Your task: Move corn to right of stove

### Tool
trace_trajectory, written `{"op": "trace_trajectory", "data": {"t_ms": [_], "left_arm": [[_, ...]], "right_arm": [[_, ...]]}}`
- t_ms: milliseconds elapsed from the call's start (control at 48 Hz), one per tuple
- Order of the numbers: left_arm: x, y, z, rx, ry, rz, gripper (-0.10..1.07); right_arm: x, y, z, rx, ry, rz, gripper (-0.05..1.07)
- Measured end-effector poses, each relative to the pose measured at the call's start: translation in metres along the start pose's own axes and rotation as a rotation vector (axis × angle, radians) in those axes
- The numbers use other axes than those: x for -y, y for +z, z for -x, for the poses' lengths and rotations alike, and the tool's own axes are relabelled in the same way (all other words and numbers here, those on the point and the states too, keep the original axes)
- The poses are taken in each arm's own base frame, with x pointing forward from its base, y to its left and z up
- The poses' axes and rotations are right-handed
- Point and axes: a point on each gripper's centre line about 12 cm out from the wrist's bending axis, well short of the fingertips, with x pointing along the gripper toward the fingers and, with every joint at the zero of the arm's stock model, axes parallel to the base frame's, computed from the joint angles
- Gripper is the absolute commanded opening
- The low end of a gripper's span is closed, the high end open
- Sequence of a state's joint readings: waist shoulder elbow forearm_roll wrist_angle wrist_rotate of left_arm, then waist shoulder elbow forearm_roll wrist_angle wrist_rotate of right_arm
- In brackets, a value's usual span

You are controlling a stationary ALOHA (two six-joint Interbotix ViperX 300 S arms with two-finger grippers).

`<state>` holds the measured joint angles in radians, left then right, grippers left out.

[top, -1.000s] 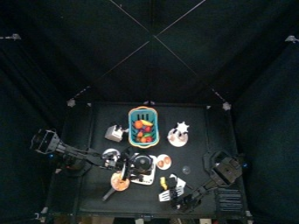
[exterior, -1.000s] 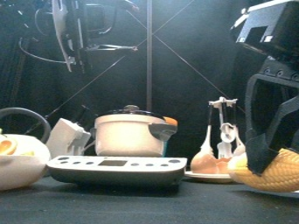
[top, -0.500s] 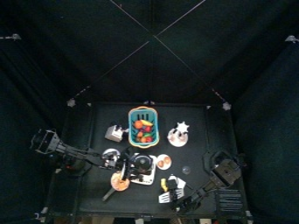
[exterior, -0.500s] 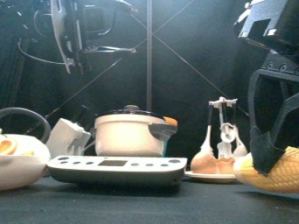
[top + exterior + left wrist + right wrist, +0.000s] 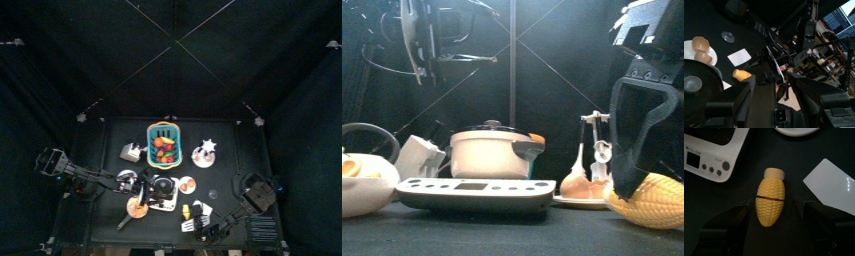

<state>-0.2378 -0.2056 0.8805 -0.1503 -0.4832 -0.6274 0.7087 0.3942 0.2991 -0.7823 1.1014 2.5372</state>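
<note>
Since a second ago, right pincer [image 5: 771,220] spread wider around the corn. Corn lying on the surface just right of the stove [image 5: 476,193]; placement apparently done, retreat remaining.

Yellow toy corn cob [image 5: 771,203] lies on table just right of flat white stove w/ white pot [image 5: 476,189], btwn right gripper's [image 5: 774,214] spread jaws, a white card [image 5: 832,182] beside it; orange-rimmed fruit basket [image 5: 162,141] sits behind stove.
</note>
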Motion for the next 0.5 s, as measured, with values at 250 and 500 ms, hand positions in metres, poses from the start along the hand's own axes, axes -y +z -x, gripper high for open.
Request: {"op": "trace_trajectory", "data": {"t_ms": [250, 500], "left_arm": [[-0.002, -0.002, 0.0, -0.004, 0.004, 0.0, 0.9], [-0.002, -0.002, 0.001, -0.007, 0.005, -0.002, 0.9]], "right_arm": [[-0.003, 0.006, 0.007, 0.014, 0.023, 0.005, 0.98], [0.001, 0.025, 0.034, 0.061, 0.055, 0.053, 0.98]]}}
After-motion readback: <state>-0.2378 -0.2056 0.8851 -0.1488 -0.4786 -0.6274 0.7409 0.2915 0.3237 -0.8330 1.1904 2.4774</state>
